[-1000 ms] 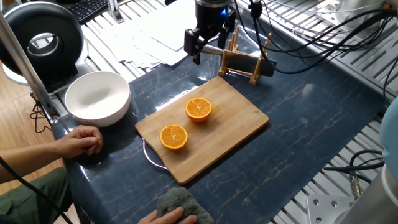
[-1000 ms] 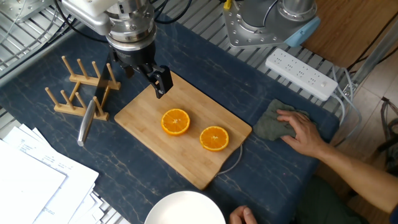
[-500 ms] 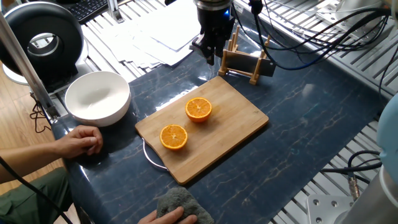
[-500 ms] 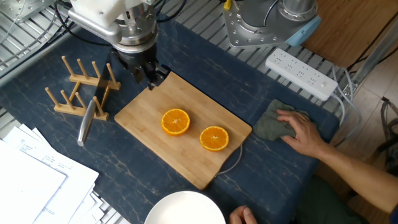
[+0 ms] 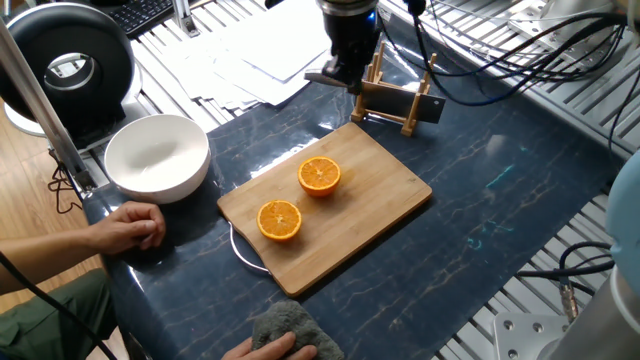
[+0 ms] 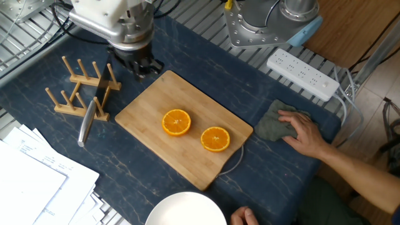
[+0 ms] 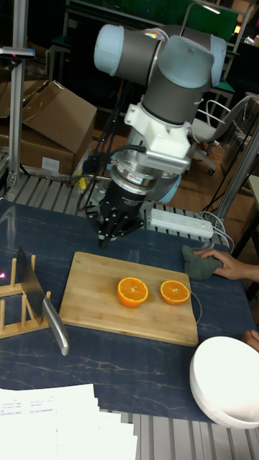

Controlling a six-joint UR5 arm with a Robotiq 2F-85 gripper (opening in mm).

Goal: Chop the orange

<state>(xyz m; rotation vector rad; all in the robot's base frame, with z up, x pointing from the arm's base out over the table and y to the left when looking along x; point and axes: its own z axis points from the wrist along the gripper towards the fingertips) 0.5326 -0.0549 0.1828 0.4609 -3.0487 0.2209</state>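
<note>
While my arm leans down over the far edge of the cutting board [image 6: 181, 128], its gripper [image 6: 142, 65] points at the table; its fingers are pressed together. I count two orange halves [image 6: 177, 122] [image 6: 215, 139], cut faces up, side by side on the board and not touching. In the other fixed view they lie toward five o'clock from the gripper, well apart from it. One knife [image 6: 87, 120] leans in one wooden rack [image 6: 78, 89], at nine o'clock of the board.
</note>
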